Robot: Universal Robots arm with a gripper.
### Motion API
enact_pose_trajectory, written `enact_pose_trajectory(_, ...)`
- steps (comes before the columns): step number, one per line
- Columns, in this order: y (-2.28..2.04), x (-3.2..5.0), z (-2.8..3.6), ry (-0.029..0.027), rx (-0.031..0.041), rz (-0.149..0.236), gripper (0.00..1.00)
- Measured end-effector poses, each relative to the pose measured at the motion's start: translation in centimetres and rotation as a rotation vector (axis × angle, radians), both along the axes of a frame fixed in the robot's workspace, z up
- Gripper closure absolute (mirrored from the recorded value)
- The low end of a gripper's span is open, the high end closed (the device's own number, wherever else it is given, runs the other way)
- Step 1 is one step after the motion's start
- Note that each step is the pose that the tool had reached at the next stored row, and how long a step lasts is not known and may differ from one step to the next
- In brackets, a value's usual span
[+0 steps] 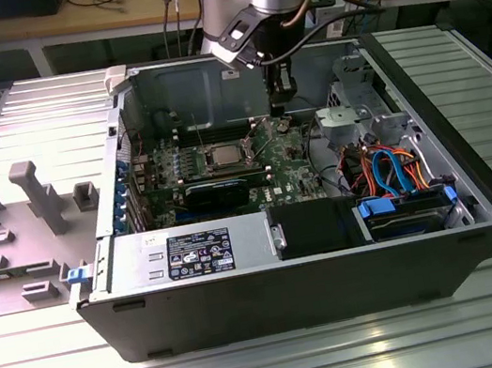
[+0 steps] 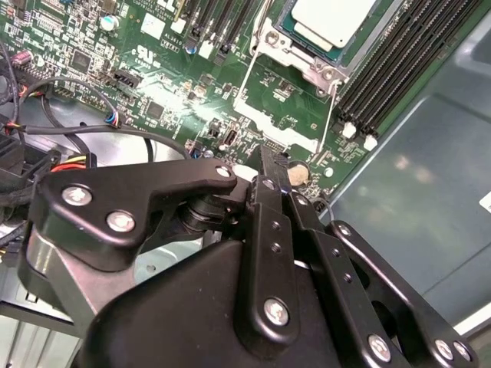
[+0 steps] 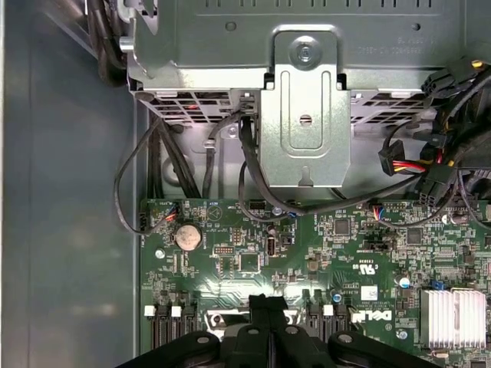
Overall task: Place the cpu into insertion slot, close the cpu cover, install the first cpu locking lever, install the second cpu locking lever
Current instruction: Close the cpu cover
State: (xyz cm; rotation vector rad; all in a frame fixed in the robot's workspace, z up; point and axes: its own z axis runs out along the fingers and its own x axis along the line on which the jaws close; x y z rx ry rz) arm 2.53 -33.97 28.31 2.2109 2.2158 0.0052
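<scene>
The cpu (image 1: 222,157) lies with its dull silver top up in the insertion slot (image 1: 203,162) on the green board, and its corner shows in the second wrist view (image 2: 331,19). A silver frame, the cpu cover (image 2: 305,67), lies flat around the chip. Two thin wire levers (image 2: 245,83) run out from the socket over the board. My gripper (image 1: 281,103) hangs above the board to the exterior view's right of the socket, near a coin cell (image 2: 298,175). Its black fingers (image 2: 266,165) are shut with nothing between them, as also seen in the first wrist view (image 3: 268,303).
Black memory slots (image 2: 399,69) run beside the socket. A metal drive cage (image 3: 307,115) with black cable bundles (image 3: 253,192) stands beyond the board. A finned heat sink (image 3: 453,314), a long black card (image 1: 217,192) and the case walls (image 1: 441,102) hem the area in.
</scene>
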Motion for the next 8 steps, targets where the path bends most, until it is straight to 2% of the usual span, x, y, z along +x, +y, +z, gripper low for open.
enact_pose_trajectory(8, 0.0, 0.06, -0.09, -0.0004, -0.0009, 0.0, 0.89)
